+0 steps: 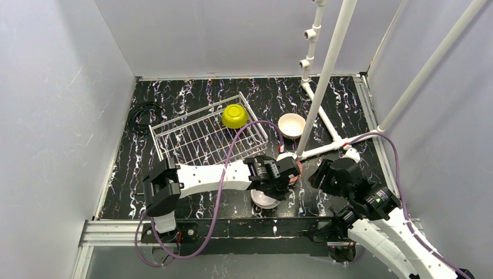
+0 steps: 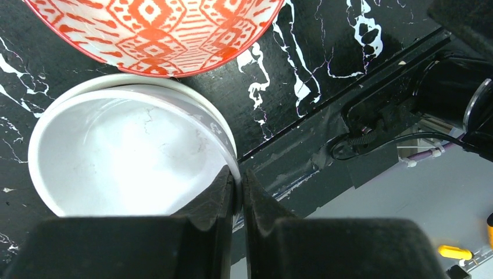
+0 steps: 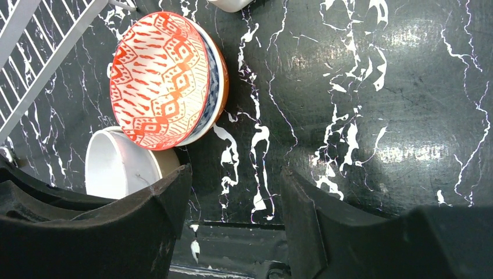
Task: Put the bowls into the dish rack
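**A:** From overhead, where is the left gripper [image 1: 279, 183]?

**B:** It hangs over a white bowl [image 1: 264, 199] at the near edge of the table [image 1: 192, 93]. That view does not show how its jaws stand. A red-patterned bowl [image 1: 297, 165] peeks out just beyond it.

**A:** And the rack [image 1: 203, 139]?

**B:** It is farther out and to the left of that gripper. A yellow-green bowl [image 1: 234, 115] sits in its far right corner. A pale bowl [image 1: 291, 125] stands on the table outside the rack, straight past the gripper. The right gripper [image 1: 324, 174] hovers just right of the red-patterned bowl.

**A:** What does the left wrist camera give?

**B:** The fingers [image 2: 221, 197] are pressed together on the white bowl's [image 2: 128, 163] rim, one inside and one outside. The bowl spreads away to the left of the tips. A second white rim shows around it. The red-patterned bowl [image 2: 157, 29] lies ahead of the tips, close to the white bowl's far rim. I cannot tell whether the two touch.

**A:** And the right wrist?

**B:** Its fingers [image 3: 302, 209] stand spread wide, with bare black table [image 3: 378, 116] between them. The red-patterned bowl [image 3: 163, 81] is ahead and to the left, resting in an orange bowl [image 3: 225, 78]. The white bowl [image 3: 119, 165] sits nearer, just beside the left finger. Rack wires [image 3: 35, 46] cross the far left corner.
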You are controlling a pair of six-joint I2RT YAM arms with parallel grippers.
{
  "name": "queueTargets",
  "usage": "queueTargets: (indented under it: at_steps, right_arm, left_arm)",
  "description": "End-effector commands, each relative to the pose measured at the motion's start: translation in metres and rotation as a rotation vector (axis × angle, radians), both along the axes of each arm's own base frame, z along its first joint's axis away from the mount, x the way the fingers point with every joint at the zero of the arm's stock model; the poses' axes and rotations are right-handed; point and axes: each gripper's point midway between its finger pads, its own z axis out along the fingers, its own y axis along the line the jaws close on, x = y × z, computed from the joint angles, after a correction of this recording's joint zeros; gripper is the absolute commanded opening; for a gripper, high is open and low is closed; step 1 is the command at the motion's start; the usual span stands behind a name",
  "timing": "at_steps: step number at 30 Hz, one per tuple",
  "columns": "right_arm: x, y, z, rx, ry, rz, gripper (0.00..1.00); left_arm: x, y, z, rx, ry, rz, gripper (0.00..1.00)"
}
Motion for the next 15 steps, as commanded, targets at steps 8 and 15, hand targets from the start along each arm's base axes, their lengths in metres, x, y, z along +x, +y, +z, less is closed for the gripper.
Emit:
queueTargets:
  at_steps: [8, 15]
  right_arm:
    - [0.015, 0.005, 0.035, 0.067, -0.121, -0.023, 0.66]
    - [0.018, 0.002, 0.046, 0.095, -0.163, -0.051, 0.66]
  left_arm:
    - [0.008, 0.015, 0.066, -0.082, -0.062, -0.059, 0.0]
    - [0.027, 0.029, 0.099, -0.203, -0.072, -0.012, 0.0]
